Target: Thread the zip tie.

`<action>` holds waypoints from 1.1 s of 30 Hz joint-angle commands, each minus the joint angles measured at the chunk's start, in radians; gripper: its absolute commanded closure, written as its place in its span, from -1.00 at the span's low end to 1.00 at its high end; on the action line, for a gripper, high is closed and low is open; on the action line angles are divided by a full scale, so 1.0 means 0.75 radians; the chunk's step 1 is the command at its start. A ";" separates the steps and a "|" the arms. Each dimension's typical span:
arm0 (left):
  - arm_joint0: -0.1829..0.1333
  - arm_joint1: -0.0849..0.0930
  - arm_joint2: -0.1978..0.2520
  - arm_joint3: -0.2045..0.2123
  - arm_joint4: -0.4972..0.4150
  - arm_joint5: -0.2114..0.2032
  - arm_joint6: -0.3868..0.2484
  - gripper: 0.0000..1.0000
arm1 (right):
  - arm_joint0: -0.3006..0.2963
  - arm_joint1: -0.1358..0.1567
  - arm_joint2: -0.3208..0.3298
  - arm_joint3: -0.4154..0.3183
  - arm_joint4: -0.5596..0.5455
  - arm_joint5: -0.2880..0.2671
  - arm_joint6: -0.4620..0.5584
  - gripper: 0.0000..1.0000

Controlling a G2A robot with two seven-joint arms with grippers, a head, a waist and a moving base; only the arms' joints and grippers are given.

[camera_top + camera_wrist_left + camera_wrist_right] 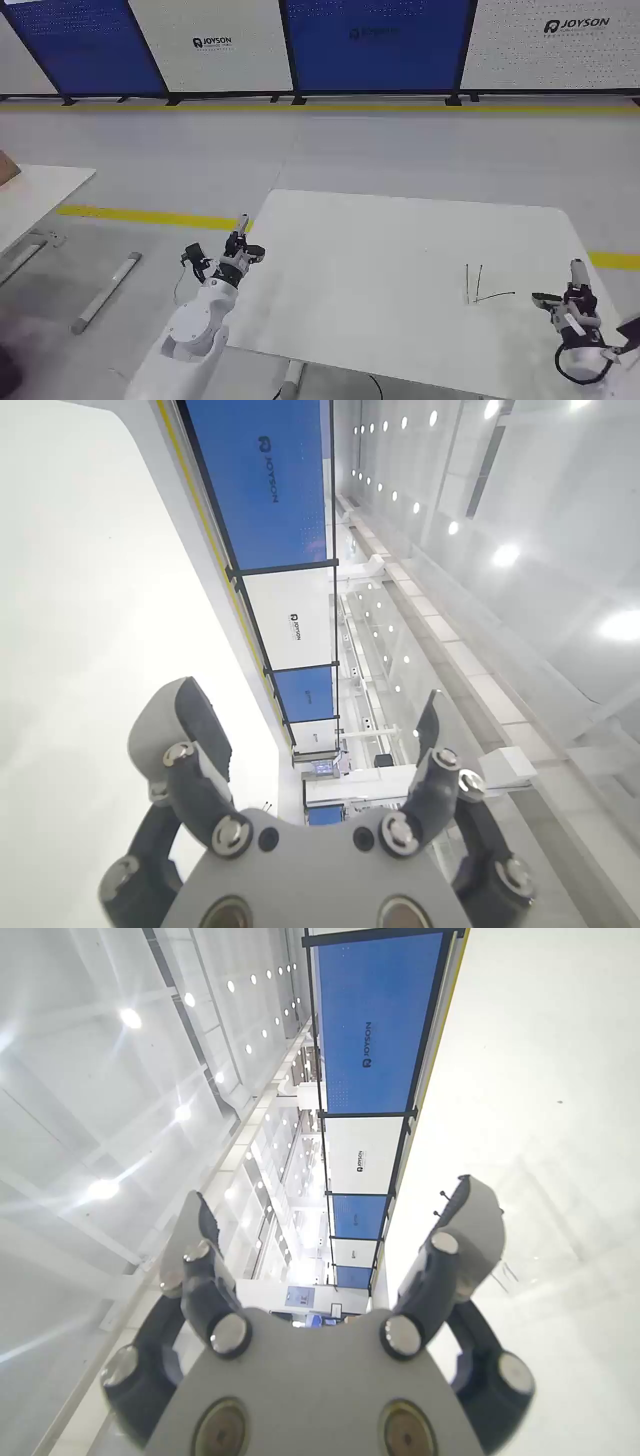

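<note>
Thin dark zip ties (478, 283) lie on the white table (400, 270) near its right side: two side by side and a third (496, 296) angled beside them. My right gripper (561, 286) hangs open just right of them, by the table's right edge. In the right wrist view its jaws (336, 1217) stand wide apart with nothing between, and two zip tie ends (440, 1203) show past one finger. My left gripper (247, 240) sits at the table's left edge, far from the ties. It is open and holds nothing (315, 722).
The table surface (75, 575) between the arms is bare white. Grey floor with a yellow line (150, 217) runs behind it. A second table (40, 190) stands at the far left, and blue and white panels (380, 45) line the back.
</note>
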 commanded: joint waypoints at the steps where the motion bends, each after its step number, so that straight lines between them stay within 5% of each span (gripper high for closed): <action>1: 0.000 0.000 0.000 0.000 0.000 0.000 0.000 -1.00 | 0.000 0.000 0.000 0.000 0.000 0.000 0.000 -0.57; 2: 0.000 0.000 0.000 0.000 0.000 0.000 0.000 -0.57 | 0.000 0.000 0.000 0.000 0.000 0.000 0.000 -1.00; 3: 0.000 0.000 0.000 0.000 0.000 0.000 0.000 -1.00 | 0.000 0.000 0.000 0.000 0.000 0.000 0.000 -0.57; 4: 0.000 0.000 0.000 0.000 0.000 0.000 0.000 -1.00 | 0.000 0.000 0.000 0.000 0.000 0.000 0.000 -1.00; 5: 0.000 0.000 0.000 0.000 0.000 0.000 0.000 -1.00 | 0.000 0.000 0.000 0.000 0.000 0.000 0.000 -1.00; 6: 0.000 0.000 0.000 0.000 0.000 0.000 0.000 -0.57 | 0.000 0.000 0.000 0.000 0.000 0.000 0.000 -0.57; 7: 0.000 0.000 0.000 0.000 0.000 0.000 0.000 -1.00 | 0.000 0.000 0.000 0.000 0.000 0.000 0.000 -1.00; 8: 0.000 0.000 0.000 0.000 0.000 0.000 0.000 -1.00 | 0.000 0.000 0.000 0.000 0.000 0.000 0.000 -0.57; 9: 0.000 0.000 0.000 0.000 0.000 0.000 0.000 -1.00 | 0.002 0.000 0.001 -0.002 -0.009 -0.004 -0.003 -1.00; 13: 0.000 0.000 0.000 0.000 0.000 0.000 0.000 -1.00 | 0.017 -0.002 0.003 0.004 -0.042 -0.016 0.012 -1.00; 17: 0.000 0.000 0.000 0.000 0.000 0.000 0.000 -1.00 | 0.044 0.017 0.065 0.015 -0.109 0.039 0.251 -1.00; 21: 0.000 0.000 0.000 0.000 0.000 0.000 0.000 -1.00 | 0.078 0.060 0.169 -0.001 -0.301 0.073 0.669 -1.00; 24: 0.000 0.000 0.000 0.000 0.000 0.000 0.000 -1.00 | 0.119 0.078 0.249 0.010 -0.270 0.111 0.843 -1.00; 33: 0.000 0.000 0.000 0.000 0.000 0.000 0.000 -1.00 | 0.122 0.079 0.257 0.013 -0.268 0.112 0.856 -1.00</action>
